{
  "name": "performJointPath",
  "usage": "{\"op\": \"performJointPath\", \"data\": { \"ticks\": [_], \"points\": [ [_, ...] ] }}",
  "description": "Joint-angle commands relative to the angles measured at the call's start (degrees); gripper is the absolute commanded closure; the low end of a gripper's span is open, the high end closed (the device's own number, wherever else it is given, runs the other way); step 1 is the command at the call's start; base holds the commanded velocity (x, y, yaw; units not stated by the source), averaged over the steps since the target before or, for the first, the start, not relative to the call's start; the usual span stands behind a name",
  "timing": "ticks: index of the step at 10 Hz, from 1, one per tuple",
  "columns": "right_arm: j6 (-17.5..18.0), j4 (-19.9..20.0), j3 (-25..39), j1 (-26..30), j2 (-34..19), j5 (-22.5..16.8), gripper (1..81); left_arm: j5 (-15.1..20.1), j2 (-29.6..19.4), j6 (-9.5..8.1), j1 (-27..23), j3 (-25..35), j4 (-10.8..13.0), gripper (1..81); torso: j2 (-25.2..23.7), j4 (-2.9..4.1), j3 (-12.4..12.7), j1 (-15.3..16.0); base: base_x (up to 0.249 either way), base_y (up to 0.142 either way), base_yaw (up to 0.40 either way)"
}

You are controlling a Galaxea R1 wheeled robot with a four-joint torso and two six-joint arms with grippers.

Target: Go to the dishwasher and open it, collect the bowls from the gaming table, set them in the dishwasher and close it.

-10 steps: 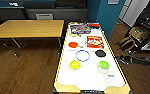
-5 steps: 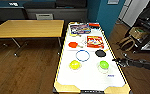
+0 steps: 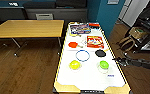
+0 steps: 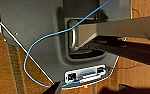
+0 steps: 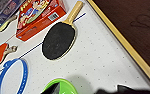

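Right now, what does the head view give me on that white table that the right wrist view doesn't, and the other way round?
Head view alone: the whole gaming table, the yellow-green bowl, the blue-and-white box at the far end, the wooden table to the left, and the right arm reaching in from the right.

Right wrist view alone: the black paddle's wooden handle and the table's dotted surface up close.

Both share: the black paddle, the red box, the blue ring, the red paddle and the green bowl.

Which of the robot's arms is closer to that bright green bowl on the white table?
Right. The right gripper reaches in just beside the green bowl; the left wrist view shows the robot's own body and wooden floor, away from the gaming table.
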Motion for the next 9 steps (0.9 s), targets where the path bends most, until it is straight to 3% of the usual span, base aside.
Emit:
{"op": "performJointPath", "data": {
  "ticks": [1,9],
  "points": [
    [0.3,0.69,-0.85,7.26,0.68,-0.77,1.0,4.67,0.13,0.11,-0.11,0.36,-0.56,1.0,0.0,0.0,0.0,0.0,0.0,0.0,0.0],
    [0.56,1.83,-2.96,2.51,3.75,0.99,1.0,4.67,0.39,0.11,-0.21,0.36,-0.56,1.0,0.0,0.0,0.0,0.02,0.0,0.0,0.0]
  ]
}}
